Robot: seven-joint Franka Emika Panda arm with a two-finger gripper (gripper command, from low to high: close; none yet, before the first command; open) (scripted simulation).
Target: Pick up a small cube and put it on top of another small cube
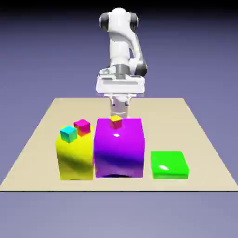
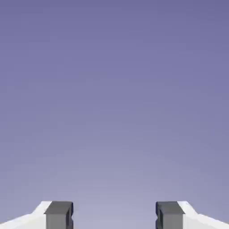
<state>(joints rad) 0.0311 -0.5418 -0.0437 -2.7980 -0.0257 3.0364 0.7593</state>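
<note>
At the exterior view's left, a tall yellow block (image 1: pixel 76 160) stands on the worktop (image 1: pixel 162 125) with two small cubes on top. The cyan cube (image 1: pixel 69 134), with a greener side, is farther left and nearer the camera. Just behind it and to its right is the magenta-pink cube (image 1: pixel 82 127), the one my task is about, turned so that a corner faces the camera. From this angle the two cubes look very close together, and I can't tell whether they touch.

Next, just beside the yellow block, comes the big purple block (image 1: pixel 119 151), its top and upper front a brighter magenta and its lower front darker. On its top, toward the far edge and left of the middle, sits another small cube (image 1: pixel 115 122), orange-yellow above with red sides.

Behind that block, near the middle of the picture, is my white arm (image 1: pixel 119 46). My jaws are open, with a wide gap between them, and I'm gripping nothing. I'm well apart from the magenta-pink cube. In the hand view, one grey fingertip (image 2: pixel 59 215) shows at the lower left and its partner at the lower right, with only blue-violet backdrop (image 2: pixel 114 98) between and beyond them.

Farthest right, a low, glossy green block (image 1: pixel 169 165) lies flat on the worktop, apart from the purple one.
</note>
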